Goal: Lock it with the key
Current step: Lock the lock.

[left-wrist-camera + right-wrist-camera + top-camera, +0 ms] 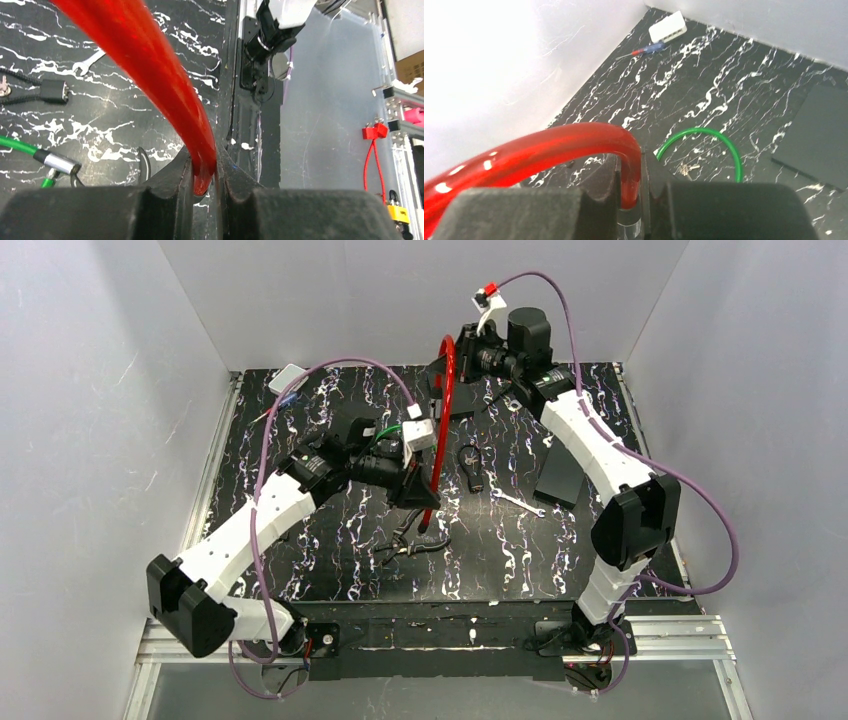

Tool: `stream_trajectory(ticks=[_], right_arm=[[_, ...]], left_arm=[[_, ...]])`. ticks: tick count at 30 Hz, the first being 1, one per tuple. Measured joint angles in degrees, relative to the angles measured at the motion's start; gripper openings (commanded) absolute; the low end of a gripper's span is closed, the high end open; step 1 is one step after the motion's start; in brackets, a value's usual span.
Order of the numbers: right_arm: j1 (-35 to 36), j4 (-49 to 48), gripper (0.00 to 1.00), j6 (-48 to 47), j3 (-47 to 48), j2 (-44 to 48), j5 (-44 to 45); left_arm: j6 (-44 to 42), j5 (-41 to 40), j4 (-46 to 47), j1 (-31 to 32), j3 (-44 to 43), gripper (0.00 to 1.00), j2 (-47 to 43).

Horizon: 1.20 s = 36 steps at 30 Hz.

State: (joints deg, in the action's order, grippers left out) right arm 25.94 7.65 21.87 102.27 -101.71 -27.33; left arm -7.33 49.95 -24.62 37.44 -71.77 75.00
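While both arms' fingers clamp its ends, the glossy red cable (444, 410) arches above the table (300, 540).

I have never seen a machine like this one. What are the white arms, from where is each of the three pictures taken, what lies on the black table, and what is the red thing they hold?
These are two robot arms bolted at the near edge of a black marbled table. The wide picture looks down from above and behind them; the other two come from a small camera on each wrist, looking along its fingers. The left gripper and the right gripper are each shut on one end of a red cable, probably a cable lock, arched between them. On the table lie a green cable, a small wrench, a screwdriver, a white box and a dark flat pad.
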Motion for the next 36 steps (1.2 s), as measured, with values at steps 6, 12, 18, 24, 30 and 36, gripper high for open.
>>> stream_trajectory(ticks=[6, 12, 18, 24, 30, 36], right_arm=[[-1.82, -8.43, 0.01, 11.55, -9.69, -0.02, -7.41], [-1.41, -18.94, 0.01, 22.81, -19.19, 0.07, -12.91], [-1.45, -29.01, 0.01, 30.61, -28.85, 3.19, -15.83], [-1.48, -38.23, 0.01, 37.26, -34.73, 6.88, -18.08], [-1.53, -49.36, 0.01, 46.46, -39.63, 7.41, -19.62], [-1.56, -53.26, 0.01, 50.48, -40.19, 7.41, -20.04]], left_arm=[[-2.16, -5.09, -1.66, 0.74, 1.5, 0.0, -6.39], [-1.88, -9.58, 3.07, 0.78, -2.54, 0.0, -9.68], [-1.3, -11.61, 9.64, 0.78, -3.39, 0.0, -9.24], [1.93, -11.39, 17.45, 0.82, -2.73, 0.0, -8.92], [2.86, -11.03, 20.98, 0.95, -2.73, 0.0, -8.6], [1.66, -11.1, 21.59, 0.94, -2.75, 0.0, -8.1]])
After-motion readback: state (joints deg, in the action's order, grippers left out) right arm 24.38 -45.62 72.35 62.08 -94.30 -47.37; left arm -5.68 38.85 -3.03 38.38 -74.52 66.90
